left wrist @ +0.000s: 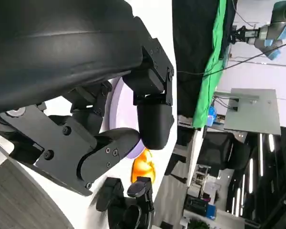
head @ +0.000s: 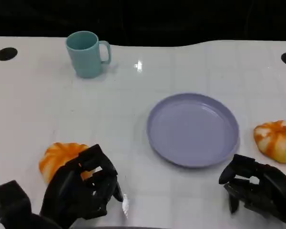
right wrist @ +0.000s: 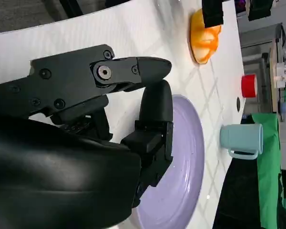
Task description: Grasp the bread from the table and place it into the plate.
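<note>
Orange bread half hidden by left hand — fingers closed, empty — right hand's likewise.

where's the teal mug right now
In the head view the teal mug stands upright at the far left of the white table, beyond and left of the purple plate, well away from both hands.

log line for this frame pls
phase: pre-grasp | left robot hand: closed, at near bread | right robot hand: closed | plate: empty | second bread: right of plate
</note>
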Controlling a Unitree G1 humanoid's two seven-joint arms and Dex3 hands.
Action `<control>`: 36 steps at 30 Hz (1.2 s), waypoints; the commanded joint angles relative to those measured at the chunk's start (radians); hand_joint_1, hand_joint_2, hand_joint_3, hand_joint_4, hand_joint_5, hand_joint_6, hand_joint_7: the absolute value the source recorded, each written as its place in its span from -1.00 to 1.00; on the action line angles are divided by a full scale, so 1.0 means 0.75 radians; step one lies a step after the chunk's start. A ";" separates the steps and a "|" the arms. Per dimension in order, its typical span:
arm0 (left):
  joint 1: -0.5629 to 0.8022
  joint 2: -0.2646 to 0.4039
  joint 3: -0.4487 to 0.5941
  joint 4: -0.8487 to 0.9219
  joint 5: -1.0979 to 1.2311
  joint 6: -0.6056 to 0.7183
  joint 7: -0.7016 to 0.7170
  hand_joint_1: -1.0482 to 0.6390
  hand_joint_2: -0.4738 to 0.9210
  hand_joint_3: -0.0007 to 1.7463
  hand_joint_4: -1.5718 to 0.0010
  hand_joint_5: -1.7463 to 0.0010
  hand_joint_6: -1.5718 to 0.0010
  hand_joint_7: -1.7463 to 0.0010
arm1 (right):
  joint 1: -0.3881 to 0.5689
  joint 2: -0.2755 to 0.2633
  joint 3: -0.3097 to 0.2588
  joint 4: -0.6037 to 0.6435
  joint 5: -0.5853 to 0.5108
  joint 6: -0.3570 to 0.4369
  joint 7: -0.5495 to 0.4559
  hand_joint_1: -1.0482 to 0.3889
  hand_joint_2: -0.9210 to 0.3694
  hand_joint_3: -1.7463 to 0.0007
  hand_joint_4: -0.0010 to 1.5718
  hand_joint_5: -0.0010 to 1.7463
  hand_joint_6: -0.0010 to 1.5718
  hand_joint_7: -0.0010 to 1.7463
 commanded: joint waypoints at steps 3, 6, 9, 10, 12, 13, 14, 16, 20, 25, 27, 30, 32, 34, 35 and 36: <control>0.008 0.047 -0.004 -0.063 0.128 -0.065 0.086 -0.04 0.40 0.25 0.15 -0.54 0.22 -0.43 | 0.026 -0.010 -0.008 0.018 0.000 0.035 0.001 -0.28 -1.00 0.70 -0.14 1.00 -0.16 0.61; 0.022 0.120 -0.031 -0.157 0.320 -0.115 0.175 -0.03 0.34 0.20 0.38 -0.09 0.39 0.12 | 0.031 -0.010 -0.006 0.008 -0.004 0.037 -0.006 -0.28 -1.00 0.69 -0.15 1.00 -0.17 0.61; 0.030 0.151 -0.050 -0.197 0.388 -0.121 0.214 -0.02 0.40 0.09 0.47 0.08 0.40 0.47 | 0.033 -0.010 -0.005 0.005 -0.005 0.037 -0.010 -0.28 -1.00 0.69 -0.15 1.00 -0.17 0.60; 0.038 0.200 -0.058 -0.265 0.494 -0.110 0.255 -0.02 0.40 0.09 0.48 0.09 0.40 0.50 | 0.034 -0.012 -0.004 0.002 -0.007 0.038 -0.012 -0.28 -1.00 0.69 -0.15 1.00 -0.17 0.60; 0.044 0.288 -0.071 -0.365 0.690 -0.117 0.323 -0.24 0.80 -0.57 0.73 0.12 0.46 0.75 | 0.034 -0.013 -0.006 -0.003 -0.002 0.050 -0.011 -0.27 -1.00 0.69 -0.15 1.00 -0.17 0.60; 0.046 0.331 -0.077 -0.409 0.795 -0.124 0.358 -0.27 0.90 -0.71 0.79 0.11 0.48 0.82 | 0.035 -0.013 -0.006 -0.006 -0.002 0.056 -0.012 -0.26 -1.00 0.69 -0.16 1.00 -0.17 0.60; 0.048 0.356 -0.082 -0.437 0.864 -0.123 0.385 -0.29 0.95 -0.78 0.83 0.10 0.50 0.87 | 0.035 -0.012 -0.006 -0.007 -0.001 0.061 -0.011 -0.26 -1.00 0.70 -0.16 1.00 -0.16 0.60; 0.054 0.425 -0.090 -0.510 1.028 -0.110 0.440 -0.31 0.99 -0.84 0.88 0.13 0.54 0.92 | 0.038 -0.012 -0.005 -0.017 -0.002 0.069 -0.013 -0.26 -1.00 0.70 -0.16 1.00 -0.17 0.60; 0.069 0.520 -0.102 -0.651 1.267 -0.030 0.484 -0.34 1.00 -0.93 0.87 0.39 0.58 0.98 | 0.040 -0.008 -0.004 -0.026 0.000 0.078 -0.011 -0.26 -1.00 0.69 -0.17 1.00 -0.17 0.60; 0.070 0.637 -0.134 -0.788 1.500 0.070 0.434 -0.37 0.98 -0.99 0.84 0.64 0.58 1.00 | 0.038 -0.004 -0.005 -0.027 0.012 0.090 -0.004 -0.28 -1.00 0.70 -0.15 1.00 -0.16 0.61; 0.065 0.670 -0.150 -0.822 1.570 0.108 0.411 -0.37 0.92 -0.99 0.80 0.73 0.57 1.00 | 0.040 -0.007 -0.001 -0.032 0.005 0.092 -0.014 -0.29 -1.00 0.70 -0.16 1.00 -0.16 0.60; 0.051 0.715 -0.187 -0.856 1.694 0.172 0.359 -0.35 0.85 -1.00 0.81 0.81 0.60 1.00 | 0.044 -0.008 0.001 -0.035 -0.003 0.077 -0.018 -0.28 -1.00 0.69 -0.16 1.00 -0.16 0.60; 0.043 0.725 -0.207 -0.862 1.737 0.204 0.340 -0.29 0.79 -1.00 0.84 0.85 0.62 1.00 | 0.046 -0.008 0.002 -0.040 -0.004 0.077 -0.018 -0.28 -1.00 0.69 -0.16 1.00 -0.17 0.59; 0.027 0.722 -0.230 -0.842 1.776 0.233 0.342 -0.17 0.76 -1.00 0.85 0.87 0.63 1.00 | 0.046 -0.007 0.003 -0.038 -0.007 0.074 -0.021 -0.30 -1.00 0.69 -0.16 1.00 -0.16 0.59; 0.020 0.719 -0.239 -0.831 1.785 0.245 0.344 -0.12 0.75 -1.00 0.85 0.88 0.63 1.00 | 0.045 -0.006 0.004 -0.035 -0.010 0.070 -0.023 -0.31 -1.00 0.69 -0.16 1.00 -0.16 0.59; 0.015 0.718 -0.247 -0.824 1.790 0.255 0.346 -0.10 0.73 -1.00 0.86 0.89 0.63 1.00 | 0.044 -0.006 0.005 -0.033 -0.012 0.067 -0.025 -0.32 -1.00 0.69 -0.15 1.00 -0.15 0.59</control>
